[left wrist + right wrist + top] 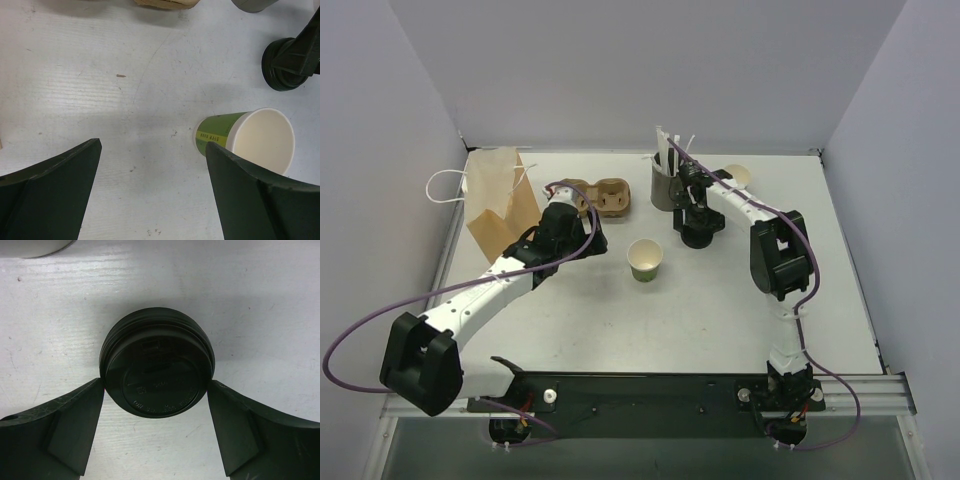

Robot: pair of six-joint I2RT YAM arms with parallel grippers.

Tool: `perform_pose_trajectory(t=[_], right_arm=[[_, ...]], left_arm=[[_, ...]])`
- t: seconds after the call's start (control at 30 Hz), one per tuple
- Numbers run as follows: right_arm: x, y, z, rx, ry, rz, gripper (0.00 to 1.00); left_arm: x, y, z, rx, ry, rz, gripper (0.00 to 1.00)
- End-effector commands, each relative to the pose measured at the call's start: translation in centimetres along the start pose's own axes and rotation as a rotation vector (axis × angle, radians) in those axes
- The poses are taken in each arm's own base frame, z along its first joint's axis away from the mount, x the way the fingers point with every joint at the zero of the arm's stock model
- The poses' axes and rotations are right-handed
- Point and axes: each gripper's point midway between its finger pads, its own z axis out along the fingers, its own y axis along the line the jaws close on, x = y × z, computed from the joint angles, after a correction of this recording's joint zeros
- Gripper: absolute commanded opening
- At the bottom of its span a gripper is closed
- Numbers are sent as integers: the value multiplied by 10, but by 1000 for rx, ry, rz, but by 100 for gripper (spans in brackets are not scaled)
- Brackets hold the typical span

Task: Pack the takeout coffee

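No lidded takeout coffee shows in any view. A green paper cup (645, 260) (220, 131) stands open at mid table, its cream inside showing. A low stack of black lids (701, 238) (278, 67) (156, 360) sits right of it. My right gripper (698, 222) (156, 382) hangs over the stack, its fingertips touching the top lid's left and right edges. My left gripper (582, 215) (152, 142) is open above bare table, left of the open cup, with nothing between its fingers.
A brown paper bag (500, 200) with white handles stands at the back left. A cardboard cup carrier (600, 195) lies behind the left gripper. A grey straw holder (665, 185) stands behind the lids, and another cup (738, 175) sits partly hidden behind the right arm.
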Motion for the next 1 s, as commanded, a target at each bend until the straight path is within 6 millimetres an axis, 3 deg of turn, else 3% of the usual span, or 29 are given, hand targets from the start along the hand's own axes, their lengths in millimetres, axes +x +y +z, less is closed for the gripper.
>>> perform_pose_trajectory(t=[0.0, 0.47, 0.97], right_arm=[[6, -14, -3, 54, 20, 5, 80], [15, -24, -5, 27, 14, 59, 82], [4, -27, -23, 26, -41, 67, 88]], left_arm=[[-13, -10, 0, 32, -26, 0, 97], [-10, -11, 2, 40, -17, -2, 97], [-3, -11, 6, 42, 2, -3, 97]])
